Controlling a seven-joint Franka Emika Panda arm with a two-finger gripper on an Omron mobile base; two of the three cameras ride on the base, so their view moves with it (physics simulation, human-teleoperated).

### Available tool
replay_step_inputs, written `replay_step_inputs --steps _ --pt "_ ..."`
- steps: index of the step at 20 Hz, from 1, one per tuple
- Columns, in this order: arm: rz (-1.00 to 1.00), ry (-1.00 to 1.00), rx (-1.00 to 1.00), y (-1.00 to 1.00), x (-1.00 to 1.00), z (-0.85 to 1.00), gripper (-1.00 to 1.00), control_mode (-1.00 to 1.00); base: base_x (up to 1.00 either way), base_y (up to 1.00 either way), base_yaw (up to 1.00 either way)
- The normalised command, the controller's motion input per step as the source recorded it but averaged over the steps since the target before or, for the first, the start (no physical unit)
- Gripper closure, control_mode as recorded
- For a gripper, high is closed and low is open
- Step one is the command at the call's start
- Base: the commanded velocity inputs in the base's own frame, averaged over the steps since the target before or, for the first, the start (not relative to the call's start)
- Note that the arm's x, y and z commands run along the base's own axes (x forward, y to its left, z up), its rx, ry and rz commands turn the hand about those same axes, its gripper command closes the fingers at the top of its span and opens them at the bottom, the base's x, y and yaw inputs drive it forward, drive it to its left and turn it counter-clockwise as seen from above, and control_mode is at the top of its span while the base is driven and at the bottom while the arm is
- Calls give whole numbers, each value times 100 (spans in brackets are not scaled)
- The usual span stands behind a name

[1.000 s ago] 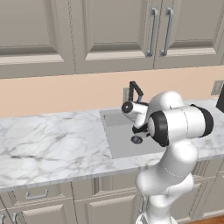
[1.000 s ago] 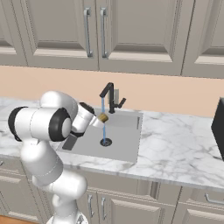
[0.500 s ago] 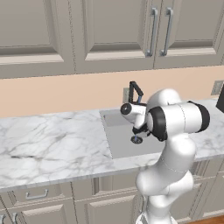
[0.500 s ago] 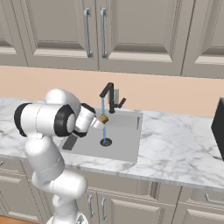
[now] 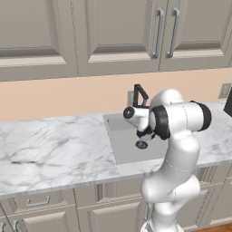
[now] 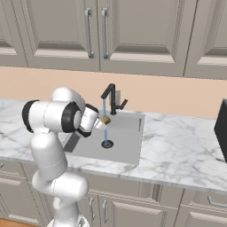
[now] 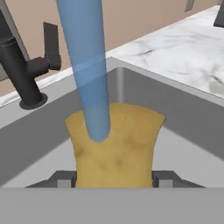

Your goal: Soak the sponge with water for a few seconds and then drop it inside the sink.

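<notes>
While clamped in the gripper (image 6: 103, 123), sponge (image 7: 115, 144) sits directly under water stream (image 7: 87, 70) from black faucet (image 6: 111, 97), above sink (image 6: 126, 144) near drain (image 6: 106, 143). Keep grip firm and hand level, stream centred on sponge face, for a few seconds. Then part fingers over basin, clear of rim, not over marble counter (image 6: 181, 150).

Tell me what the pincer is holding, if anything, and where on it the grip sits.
The pincer holds the sponge, fingers clamped on its two pinched sides, with the water landing on its upper face over the sink.
</notes>
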Motion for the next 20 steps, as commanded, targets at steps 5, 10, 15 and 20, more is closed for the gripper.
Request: replay_step_inputs --steps 5,10,15,20 --pt "0 0 0 0 28 -10 100 -100 0 0 0" --pt "0 0 0 0 6 -5 100 -100 0 0 0" --pt "0 0 0 0 -20 0 100 -100 0 0 0" --pt "0 0 0 0 -24 0 100 -100 0 0 0"
